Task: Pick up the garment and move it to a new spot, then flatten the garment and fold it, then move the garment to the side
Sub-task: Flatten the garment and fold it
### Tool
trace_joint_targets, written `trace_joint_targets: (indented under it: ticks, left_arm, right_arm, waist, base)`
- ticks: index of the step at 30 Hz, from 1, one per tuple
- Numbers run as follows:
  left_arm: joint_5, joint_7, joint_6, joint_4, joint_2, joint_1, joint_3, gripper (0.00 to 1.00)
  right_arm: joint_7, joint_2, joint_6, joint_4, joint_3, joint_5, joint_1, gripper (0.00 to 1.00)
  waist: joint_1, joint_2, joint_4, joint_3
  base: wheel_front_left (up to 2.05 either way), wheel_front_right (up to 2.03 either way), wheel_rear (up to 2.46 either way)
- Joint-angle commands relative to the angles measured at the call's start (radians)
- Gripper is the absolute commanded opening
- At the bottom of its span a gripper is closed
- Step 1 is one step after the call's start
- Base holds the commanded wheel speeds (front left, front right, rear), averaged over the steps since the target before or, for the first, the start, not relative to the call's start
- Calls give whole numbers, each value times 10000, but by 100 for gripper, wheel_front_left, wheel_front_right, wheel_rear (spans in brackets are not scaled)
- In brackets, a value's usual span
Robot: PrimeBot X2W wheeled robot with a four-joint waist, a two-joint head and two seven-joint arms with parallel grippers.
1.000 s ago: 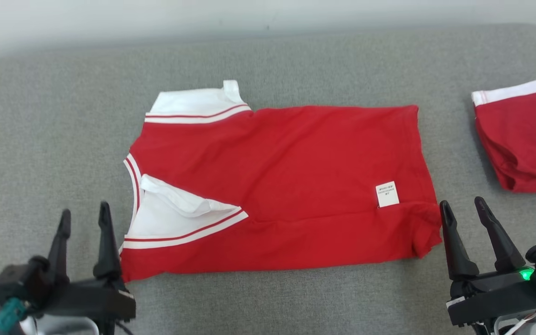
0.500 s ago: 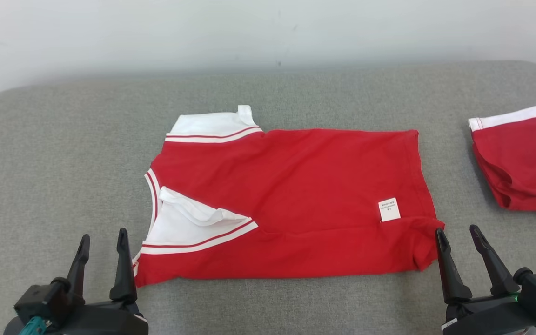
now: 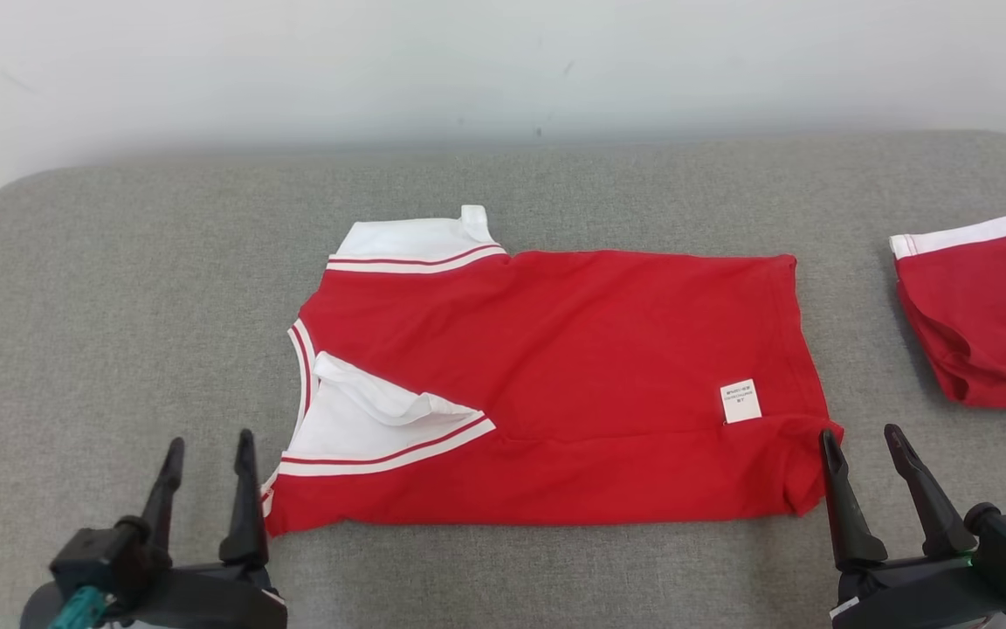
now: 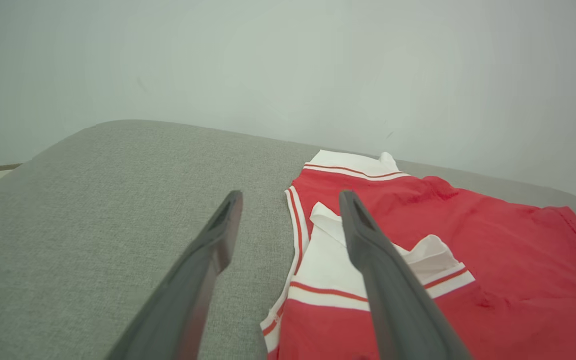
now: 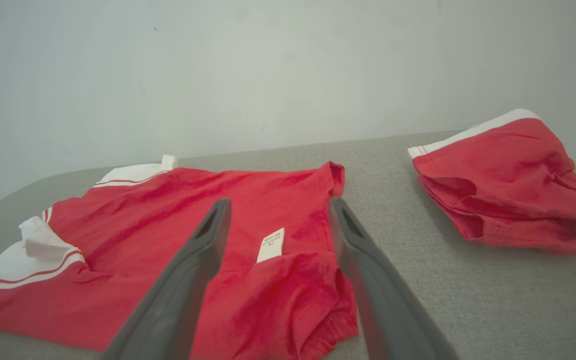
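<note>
fingers parted and empty on left gripper and right gripper, flanking folded shirt on cushion; second garment cut off at right edge.

My head has tipped up: more of the wall shows above the grey cushion. My left gripper and right gripper now sit lower in the head view, with less of their bodies showing.
</note>
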Motion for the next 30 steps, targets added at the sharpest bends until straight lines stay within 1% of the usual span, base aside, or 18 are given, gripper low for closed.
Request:
trace_joint_targets:
  ticks: [1,6,10,14,17,23,30]
  left_arm:
    - [194,-90,-72,67,41,-104,-41,100]
    - [270,19,-327,398,21,-203,-395,100]
    - [220,471,-572,720,6,-377,-726,100]
    - [68,928,-767,1178,-34,-625,-884,100]
    - [-80,1169,-849,1502,-99,-793,-880,100]
    - [-439,1504,-869,2026,-175,-1069,-783,100]
    - [-837,2011,-925,2501,-290,-1240,-703,100]
  right_arm:
    - [39,-3,-13,34,-53,-106,-25,100]
    - [238,7,-13,193,-131,-150,-112,100]
    - [580,-95,-13,636,-232,-205,-233,100]
    - [641,-184,-13,1209,-285,-187,-428,100]
    - [677,-244,-11,1657,-301,-167,-651,100]
    - [710,-298,-13,2536,-212,-42,-1111,100]
    - [855,-351,-13,3358,-147,90,-1559,100]
  waist:
    - [1,0,16,25]
    - [1,0,39,125]
    - [1,0,69,343]
    - [1,0,89,656]
    - [1,0,78,875]
    - [1,0,78,1237]
    - [1,0,126,1421]
  base:
    - [0,0,0]
    - [0,0,0]
    - [0,0,0]
    - [0,0,0]
    - [0,0,0]
    - [0,0,0]
    - [0,0,0]
